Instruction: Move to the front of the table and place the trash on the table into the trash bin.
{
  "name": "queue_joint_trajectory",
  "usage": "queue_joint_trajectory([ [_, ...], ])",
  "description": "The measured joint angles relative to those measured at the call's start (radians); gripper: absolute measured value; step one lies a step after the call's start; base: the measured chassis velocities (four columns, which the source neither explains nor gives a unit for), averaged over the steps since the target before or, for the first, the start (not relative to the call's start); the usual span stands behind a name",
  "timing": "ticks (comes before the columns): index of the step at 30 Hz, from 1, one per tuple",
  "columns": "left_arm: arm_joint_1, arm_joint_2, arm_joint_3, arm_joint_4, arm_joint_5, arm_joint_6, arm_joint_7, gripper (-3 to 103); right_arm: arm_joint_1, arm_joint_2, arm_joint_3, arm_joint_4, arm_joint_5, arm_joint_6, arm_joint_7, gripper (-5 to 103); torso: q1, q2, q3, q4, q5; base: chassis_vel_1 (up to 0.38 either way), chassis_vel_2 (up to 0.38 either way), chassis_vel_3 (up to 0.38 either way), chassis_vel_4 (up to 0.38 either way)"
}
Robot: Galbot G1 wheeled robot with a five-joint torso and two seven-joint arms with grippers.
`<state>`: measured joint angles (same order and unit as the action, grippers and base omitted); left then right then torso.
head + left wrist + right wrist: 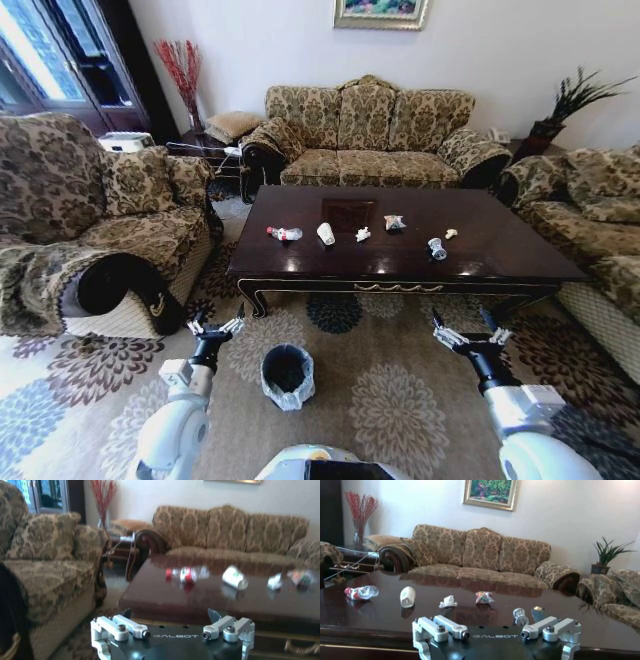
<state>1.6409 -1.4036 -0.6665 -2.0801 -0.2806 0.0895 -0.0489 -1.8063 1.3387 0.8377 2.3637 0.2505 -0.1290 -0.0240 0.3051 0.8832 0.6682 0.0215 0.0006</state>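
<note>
Six light scraps sit mid-table (520,250), left to right: slippery bottle (285,234), stiff cup (326,233), soft wad (362,234), crinkly wrapper (394,222), best pinched midway; left gripper (214,329) and right gripper (470,335) hover spread, bin (287,375) between.

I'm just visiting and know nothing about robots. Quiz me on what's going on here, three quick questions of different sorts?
1. True or false: the bin stands on the table.
2. Which piece of trash lies nearest the table's left end? A) white cup B) bottle with red label C) colourful wrapper
3. Fill in: both the left gripper and the right gripper are ____ and hold nothing.

Key: 1 false, it stands on the carpet before the table. 2 B. 3 open.
</note>
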Motion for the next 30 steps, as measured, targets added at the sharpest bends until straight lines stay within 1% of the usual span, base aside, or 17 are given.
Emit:
queue_joint_trajectory([
  [3,-0.039,-0.014,0.023,0.158,0.062,-0.053,0.01,100,0.0,0.002,0.0,-0.001,0.0,0.001,0.001,100,0.0,0.0,0.0,0.0004,-0.0005,-0.023,-0.01,0.014,0.011],
  [4,-0.039,-0.014,0.023,0.158,0.062,-0.053,0.01,100,0.0,0.002,0.0,-0.001,0.0,0.001,0.001,100,0.0,0.0,0.0,0.0004,-0.0005,0.0,0.0,0.0,0.0],
  [5,-0.059,-0.022,0.026,0.222,0.08,-0.065,0.021,100,-0.001,0.002,0.0,-0.001,-0.001,0.001,0.003,100,0.0,0.0,0.0,0.0003,-0.0016,0.0,0.0,0.0,0.0],
  [6,-0.07,-0.026,0.027,0.268,0.079,-0.062,0.027,100,-0.001,0.001,0.002,-0.001,-0.001,0.001,0.006,100,0.0,0.0,0.0,0.0003,-0.0012,0.0,0.0,0.0,0.0],
  [7,-0.07,-0.026,0.027,0.268,0.079,-0.062,0.027,100,-0.001,0.001,0.002,-0.001,-0.001,0.001,0.006,100,0.0,0.0,0.0,0.0003,-0.0012,0.0,0.0,0.0,0.0],
  [8,-0.079,-0.029,0.029,0.295,0.068,-0.05,0.033,100,-0.001,0.001,0.002,-0.001,-0.001,0.001,0.007,100,0.0,0.0,0.0,0.0008,-0.0008,0.0,0.0,0.0,0.0],
  [11,-0.107,-0.03,0.048,0.374,0.055,-0.011,0.047,100,-0.001,-0.001,0.001,-0.005,-0.009,0.001,0.012,100,0.0,0.0,0.0,0.0003,-0.0003,0.0,0.0,0.0,0.0],
  [12,-0.107,-0.03,0.048,0.374,0.055,-0.011,0.047,100,-0.001,-0.001,0.001,-0.005,-0.009,0.001,0.012,100,0.0,0.0,0.0,0.0003,-0.0003,0.0,0.0,0.0,0.0],
  [15,-0.146,-0.029,0.092,0.481,0.074,-0.006,0.059,100,0.003,0.004,-0.009,-0.004,-0.022,-0.003,0.014,100,0.0,0.0,0.0,0.0003,-0.0002,0.0,0.0,0.0,0.0],
  [16,-0.146,-0.029,0.092,0.481,0.074,-0.006,0.059,100,0.003,0.004,-0.009,-0.004,-0.022,-0.003,0.014,100,0.0,0.0,0.0,0.0003,-0.0002,0.0,0.0,0.0,0.0],
  [19,-0.213,-0.044,0.117,0.599,0.099,-0.026,0.059,100,0.005,0.006,-0.011,-0.004,-0.035,-0.005,0.017,100,0.0,0.0,0.0,0.0004,-0.0009,0.0,0.0,0.0,0.0],
  [20,-0.213,-0.044,0.117,0.599,0.099,-0.026,0.059,100,0.005,0.006,-0.011,-0.004,-0.035,-0.005,0.017,100,0.0,0.0,0.0,0.0004,-0.0009,0.0,0.0,0.0,0.0],
  [23,-0.286,-0.06,0.129,0.726,0.122,-0.061,0.058,100,-0.003,0.005,-0.008,-0.005,-0.044,-0.008,0.026,100,0.0,0.0,0.0,0.0003,-0.0005,0.0,0.0,0.0,0.0],
  [25,-0.306,-0.063,0.13,0.762,0.126,-0.066,0.058,100,-0.005,0.003,-0.007,-0.006,-0.046,-0.009,0.028,100,0.0,0.0,0.0,0.0002,-0.0006,0.0,0.0,0.0,0.0],
  [27,-0.355,-0.066,0.137,0.856,0.127,-0.073,0.057,100,-0.002,-0.003,-0.005,-0.012,-0.054,-0.01,0.034,100,0.0,0.0,0.0,0.0001,-0.0004,0.0,0.0,0.0,0.0],
  [28,-0.355,-0.066,0.137,0.856,0.127,-0.073,0.057,100,-0.002,-0.003,-0.005,-0.012,-0.054,-0.01,0.034,100,0.0,0.0,0.0,0.0001,-0.0004,0.0,0.0,0.0,0.0],
  [30,-0.389,-0.066,0.146,0.929,0.124,-0.078,0.055,100,0.005,-0.006,-0.004,-0.014,-0.056,-0.016,0.043,100,0.0,0.0,0.0,0.0003,-0.001,0.0,0.0,0.0,0.0],
])
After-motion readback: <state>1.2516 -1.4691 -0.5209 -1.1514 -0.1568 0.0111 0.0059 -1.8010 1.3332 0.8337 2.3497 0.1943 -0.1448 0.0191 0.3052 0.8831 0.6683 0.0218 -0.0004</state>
